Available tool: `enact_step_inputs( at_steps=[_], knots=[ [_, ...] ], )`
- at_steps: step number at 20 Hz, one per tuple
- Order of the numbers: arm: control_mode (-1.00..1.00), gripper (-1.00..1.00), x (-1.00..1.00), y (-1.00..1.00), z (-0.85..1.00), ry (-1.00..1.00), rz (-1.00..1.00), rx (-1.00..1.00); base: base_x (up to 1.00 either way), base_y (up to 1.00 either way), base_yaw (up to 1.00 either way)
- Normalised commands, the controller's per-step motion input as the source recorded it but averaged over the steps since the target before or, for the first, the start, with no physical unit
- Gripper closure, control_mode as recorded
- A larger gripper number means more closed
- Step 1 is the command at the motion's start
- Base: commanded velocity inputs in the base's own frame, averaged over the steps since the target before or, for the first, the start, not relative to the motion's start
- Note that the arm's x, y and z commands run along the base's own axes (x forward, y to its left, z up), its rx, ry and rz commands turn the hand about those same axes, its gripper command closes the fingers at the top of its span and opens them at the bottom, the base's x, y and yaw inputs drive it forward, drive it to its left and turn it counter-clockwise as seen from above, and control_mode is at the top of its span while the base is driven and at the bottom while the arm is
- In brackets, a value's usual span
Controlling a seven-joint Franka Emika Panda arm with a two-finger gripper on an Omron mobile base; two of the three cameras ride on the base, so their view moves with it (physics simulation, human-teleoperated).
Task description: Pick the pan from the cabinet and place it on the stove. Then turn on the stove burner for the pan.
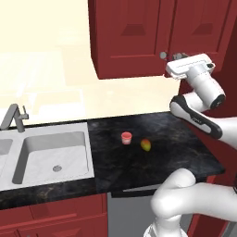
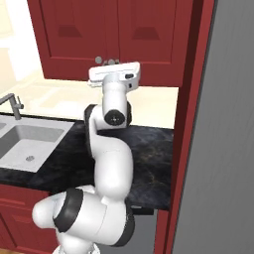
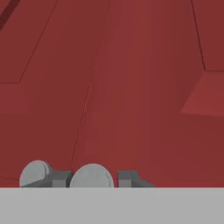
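A simulated kitchen: a black speckled counter [image 1: 157, 139] runs under a dark red wall cabinet [image 1: 139, 32] with raised-panel doors, against a pale cream wall. To the left, a steel sink [image 1: 51, 155] is set into the counter, with a grey faucet [image 1: 14, 118] behind it. On the counter, right of the sink, stand a small red cup [image 1: 126, 137] and, just beside it, a small yellow-and-red fruit [image 1: 146, 145]. Below the counter are red base cabinets [image 1: 51, 217]. In the right base view a tall grey panel [image 2: 228, 129] takes up the right side.

My white arm rises from the base and reaches up to the bottom edge of the wall cabinet, where its two doors meet. My gripper [image 1: 172, 58] is turned sideways toward the doors, right at the small round silver knobs [image 2: 98, 60].

In my hand view the red door panels are very close. Two silver knobs sit side by side at the bottom: the left knob [image 3: 36, 173] lies outside my fingers, and the right knob [image 3: 92, 176] sits between my two dark fingertips [image 3: 59, 178]. My fingers are open around that right knob, with a gap between it and the right fingertip.

The cabinet doors are closed. The pan is nowhere in sight from any camera, so I cannot tell where it is. The stove is likewise out of sight.
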Motion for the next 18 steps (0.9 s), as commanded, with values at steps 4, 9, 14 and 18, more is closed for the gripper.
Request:
enact_step_inputs(
  at_steps=[4,9,14,18],
  knots=[
    [-1.00,1.00,-0.65,-0.90,0.15,0.00,0.00,0.00,0.00,0.00,0.00],
    [-1.00,1.00,-0.62,-0.90,0.12,0.00,0.00,0.00,0.00,0.00,0.00],
    [-1.00,1.00,-0.59,-0.88,0.06,0.01,0.00,0.00,0.00,0.00,0.00],
    [-1.00,1.00,-0.52,-0.87,0.03,0.01,0.00,0.00,0.00,0.00,0.00]
  ],
)
